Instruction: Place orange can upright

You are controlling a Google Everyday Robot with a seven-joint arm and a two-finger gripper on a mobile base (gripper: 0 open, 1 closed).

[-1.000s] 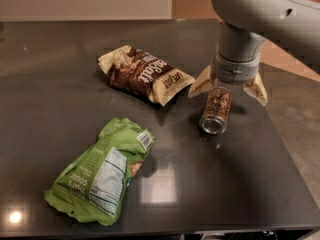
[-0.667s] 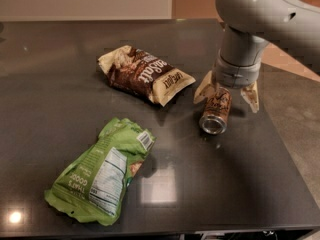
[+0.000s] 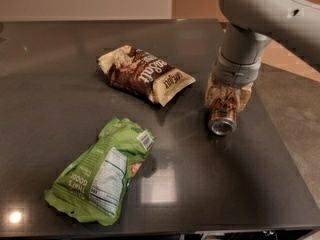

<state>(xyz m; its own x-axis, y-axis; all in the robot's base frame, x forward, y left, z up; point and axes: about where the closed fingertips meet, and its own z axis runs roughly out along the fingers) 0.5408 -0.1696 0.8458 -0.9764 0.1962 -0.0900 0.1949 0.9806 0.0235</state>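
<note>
The orange can (image 3: 223,113) lies on its side on the dark table (image 3: 50,74) at the right, its silver end facing me. It has a coppery body with dark scribbly marks. My gripper (image 3: 228,95) comes down from the grey arm (image 3: 260,14) at the upper right and straddles the can. Its tan fingers (image 3: 212,91) are closing in on both sides of the can's body, not yet shut on it. The can still rests on the table.
A brown and cream snack bag (image 3: 145,74) lies left of the can, near the table's middle back. A green snack bag (image 3: 102,169) lies at the front left. The table's right edge runs just past the can, with grey floor (image 3: 295,109) beyond.
The gripper's fingers were spread wide on either side of the can. They have closed in partway. The can has shifted a little to the right.
</note>
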